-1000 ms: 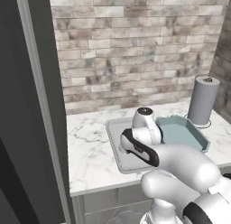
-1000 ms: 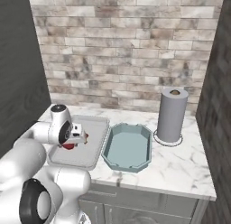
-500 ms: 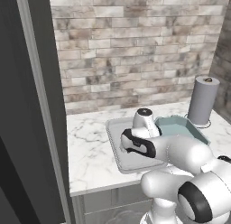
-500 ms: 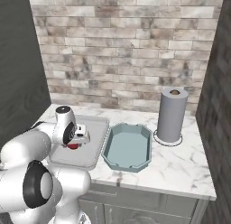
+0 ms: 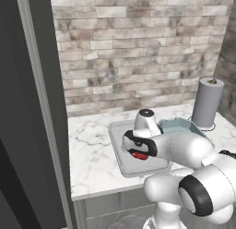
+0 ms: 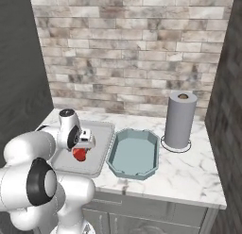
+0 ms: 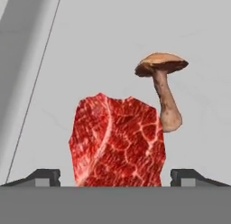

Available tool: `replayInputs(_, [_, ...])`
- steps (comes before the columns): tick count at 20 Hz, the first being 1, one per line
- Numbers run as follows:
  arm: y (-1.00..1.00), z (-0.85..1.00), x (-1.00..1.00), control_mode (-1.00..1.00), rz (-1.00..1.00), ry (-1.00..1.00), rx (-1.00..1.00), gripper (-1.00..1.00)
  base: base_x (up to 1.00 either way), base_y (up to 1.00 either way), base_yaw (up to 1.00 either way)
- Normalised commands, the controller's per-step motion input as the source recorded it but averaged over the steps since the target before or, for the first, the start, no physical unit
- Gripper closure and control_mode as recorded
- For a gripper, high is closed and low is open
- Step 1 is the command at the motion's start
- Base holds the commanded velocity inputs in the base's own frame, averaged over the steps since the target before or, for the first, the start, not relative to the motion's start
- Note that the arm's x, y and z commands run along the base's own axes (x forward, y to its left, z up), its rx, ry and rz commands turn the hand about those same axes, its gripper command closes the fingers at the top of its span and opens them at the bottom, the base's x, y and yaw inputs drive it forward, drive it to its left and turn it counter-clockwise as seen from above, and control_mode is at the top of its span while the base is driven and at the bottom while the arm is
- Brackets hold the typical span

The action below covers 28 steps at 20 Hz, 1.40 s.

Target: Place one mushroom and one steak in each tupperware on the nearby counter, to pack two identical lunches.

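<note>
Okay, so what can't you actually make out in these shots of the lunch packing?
- Left base view: most of the teal container and part of the grey container sit behind the arm.
- Both base views: the steak is a red sliver under the tool; the mushroom is covered by the arm.
- Hand view: the steak's near end is cut off at the bottom edge, so whether the open tool's fingertips touch it is unclear.
- The second steak and mushroom: whereabouts unknown.

1. No text, label, brand, number or sign can be read on any surface.
</note>
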Motion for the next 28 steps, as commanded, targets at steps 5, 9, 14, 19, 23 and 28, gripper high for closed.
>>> replayInputs(5, [-0.01, 0.56, -0.16, -1.0, -0.06, -0.02, 0.0, -1.0, 0.0, 0.0, 0.0])
replayInputs(9, [-0.03, 0.99, -0.84, -1.0, 0.0, -0.13, 0.0, -1.0, 0.0, 0.0, 0.0])
replayInputs(14, [-0.03, 0.99, -0.96, -1.0, 0.0, -0.19, 0.0, -1.0, 0.0, 0.0, 0.0])
replayInputs(19, [-0.13, 0.8, -1.0, -1.0, 0.0, -0.21, 0.0, -1.0, 0.0, 0.0, 0.0])
replayInputs(23, [-0.31, 0.45, -1.0, -1.0, 0.0, -0.18, 0.0, -1.0, 0.0, 0.0, 0.0])
replayInputs(28, [-0.57, 0.09, -1.0, -1.0, 0.0, -0.18, 0.0, -1.0, 0.0, 0.0, 0.0])
